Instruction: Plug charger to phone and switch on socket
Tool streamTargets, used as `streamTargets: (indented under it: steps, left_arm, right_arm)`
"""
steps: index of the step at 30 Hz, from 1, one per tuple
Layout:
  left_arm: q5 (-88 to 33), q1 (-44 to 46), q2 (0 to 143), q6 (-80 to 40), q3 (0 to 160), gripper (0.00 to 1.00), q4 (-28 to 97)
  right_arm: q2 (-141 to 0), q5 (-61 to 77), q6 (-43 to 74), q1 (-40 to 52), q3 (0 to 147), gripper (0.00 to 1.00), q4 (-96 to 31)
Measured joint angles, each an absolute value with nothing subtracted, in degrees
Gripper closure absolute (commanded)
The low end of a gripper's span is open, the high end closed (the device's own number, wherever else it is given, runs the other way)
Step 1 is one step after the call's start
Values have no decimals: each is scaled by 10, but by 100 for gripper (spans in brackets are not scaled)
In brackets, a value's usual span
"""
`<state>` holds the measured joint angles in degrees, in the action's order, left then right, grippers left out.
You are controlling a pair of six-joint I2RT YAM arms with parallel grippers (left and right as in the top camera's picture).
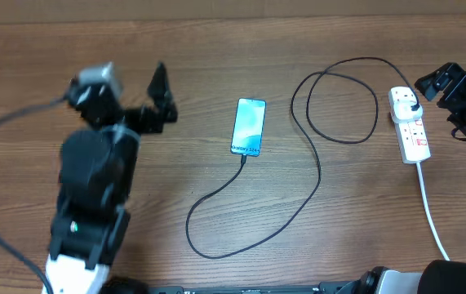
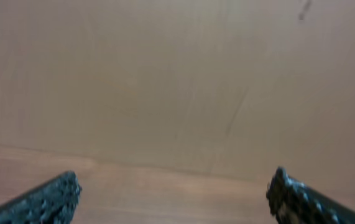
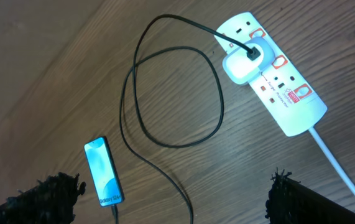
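Note:
The phone [image 1: 249, 126] lies at the table's middle with its screen lit; it also shows in the right wrist view [image 3: 102, 171]. The black charger cable [image 1: 318, 175] runs from the phone's near end, loops across the table and ends at a plug [image 3: 245, 62] seated in the white socket strip [image 1: 414, 135]. The cable [image 3: 219, 102] and strip [image 3: 289, 93] with its red switches show in the right wrist view. My left gripper [image 1: 163, 98] is open and empty, left of the phone, seeing mostly plain pale wall. My right gripper [image 1: 438, 106] is open and empty beside the strip [image 3: 177, 186].
The strip's thick white cord [image 1: 428, 212] runs to the table's front right edge and shows in the right wrist view [image 3: 342, 168]. The left arm's body covers the front left of the wooden table [image 1: 37, 49].

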<state>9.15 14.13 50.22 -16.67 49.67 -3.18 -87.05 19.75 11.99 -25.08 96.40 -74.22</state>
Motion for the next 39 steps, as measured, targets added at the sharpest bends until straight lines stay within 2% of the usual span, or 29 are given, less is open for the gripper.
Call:
streamTargets:
  steps: [5,8,26,33,39]
  left_arm:
    - [60,113,393,-167,321,0,-288]
    - [52,102,349,-167,256,0,-328]
    - [32,26,110,-167,25,0,-323]
    - [32,26,17,-167,5,0,-192]
    - [32,26,8,-166,5,0,-87]
  right_arm:
    - [-870,197,120,-251,964,0,-742]
    - [-870,197,120,-251,964,0,-742]
    - [-870,197,120,-251,964,0,-742]
    - [-870,197,120,-251,964,0,-742]
    - [-870,197,120,-251,964,0,-742]
